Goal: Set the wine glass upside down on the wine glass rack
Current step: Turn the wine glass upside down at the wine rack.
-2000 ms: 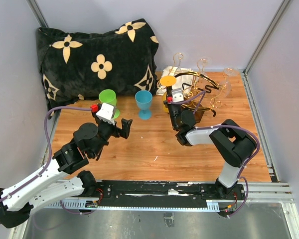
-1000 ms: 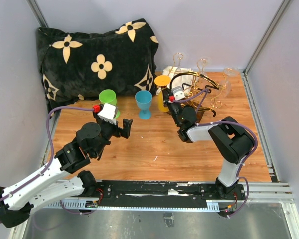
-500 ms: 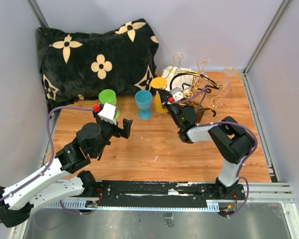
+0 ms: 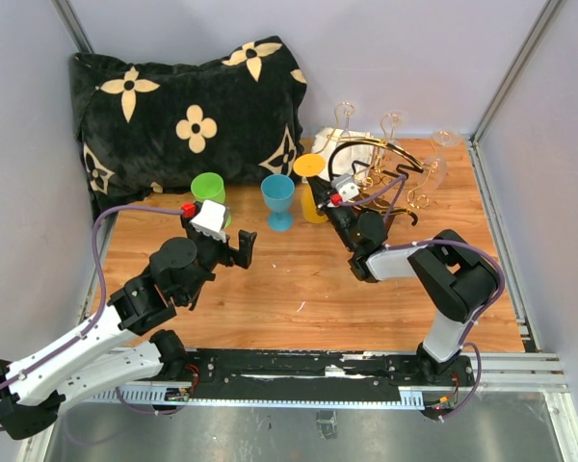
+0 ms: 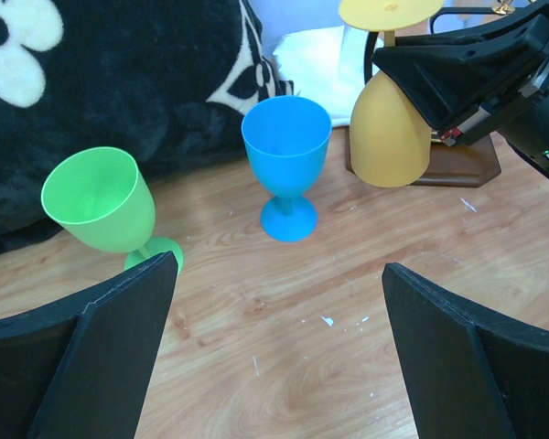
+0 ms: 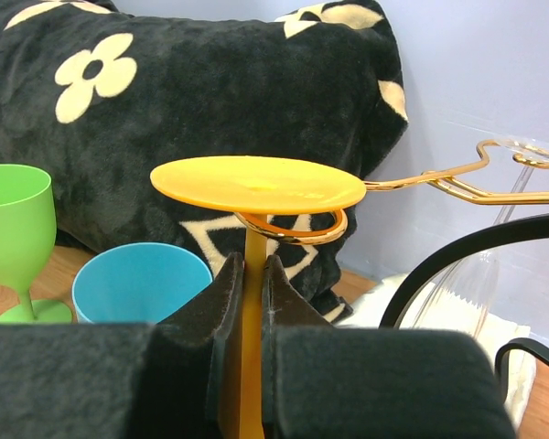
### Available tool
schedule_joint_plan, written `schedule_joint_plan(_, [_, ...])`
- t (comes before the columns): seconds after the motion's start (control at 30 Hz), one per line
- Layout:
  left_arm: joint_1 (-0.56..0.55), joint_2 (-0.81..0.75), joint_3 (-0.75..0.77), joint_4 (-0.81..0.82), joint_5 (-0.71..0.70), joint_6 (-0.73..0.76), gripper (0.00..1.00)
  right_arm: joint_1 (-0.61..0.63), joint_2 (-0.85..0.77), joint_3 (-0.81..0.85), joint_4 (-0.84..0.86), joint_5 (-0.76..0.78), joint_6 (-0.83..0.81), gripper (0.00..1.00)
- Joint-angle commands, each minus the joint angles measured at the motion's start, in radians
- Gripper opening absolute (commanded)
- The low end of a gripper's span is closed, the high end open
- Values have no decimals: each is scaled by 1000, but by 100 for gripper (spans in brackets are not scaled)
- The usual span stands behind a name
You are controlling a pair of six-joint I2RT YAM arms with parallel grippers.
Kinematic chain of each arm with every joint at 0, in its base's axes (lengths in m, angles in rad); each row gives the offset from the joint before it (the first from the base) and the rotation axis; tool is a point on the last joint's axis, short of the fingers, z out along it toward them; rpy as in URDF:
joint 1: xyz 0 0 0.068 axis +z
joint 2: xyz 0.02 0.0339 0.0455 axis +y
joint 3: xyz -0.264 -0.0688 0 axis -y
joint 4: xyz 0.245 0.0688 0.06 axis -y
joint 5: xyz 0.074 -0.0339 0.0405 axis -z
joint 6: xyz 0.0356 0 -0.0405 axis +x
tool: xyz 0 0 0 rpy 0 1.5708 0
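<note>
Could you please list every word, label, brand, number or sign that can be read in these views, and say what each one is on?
Readable text: none in any view.
The black cushion carries only cream flower and star motifs, no letters.
The yellow wine glass, blue glass, green glass and wine glass rack show no print or label.

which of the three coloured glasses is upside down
The yellow glass, gripped by its stem in the right hand, foot uppermost; the green glass and blue glass stand upright.
</note>
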Motion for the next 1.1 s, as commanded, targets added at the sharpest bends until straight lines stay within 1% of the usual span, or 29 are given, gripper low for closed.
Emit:
schedule_joint_plan(0.0, [4,1,-8,37,-16,9,100,-16,-37,-21,47,-11,-8,2])
schedule_joint_plan(0.2, [4,2,-11,38,-18,10,100,-15,-50,-36,50,32,-15,3])
schedule_joint_plan(0.37, [4,-1,-14,43,-18,9,100,-16,-49,-28,51,125,-18,1])
schedule_joint_plan(0.53, [4,-2,-16,48,-19,11,100,-15,-36,-12,51,195,-23,1])
schedule_joint_plan(0.67, [4,-4,-17,46,-19,10,100,-16,-27,5,44,221,-24,5])
schedule_joint_plan(0.83, [4,-7,-17,45,-28,8,100,-16,-15,33,-3,225,-35,10])
schedule_joint_plan(1.07, [5,-11,-15,40,-35,5,100,-16,-2,61,-49,226,-53,15])
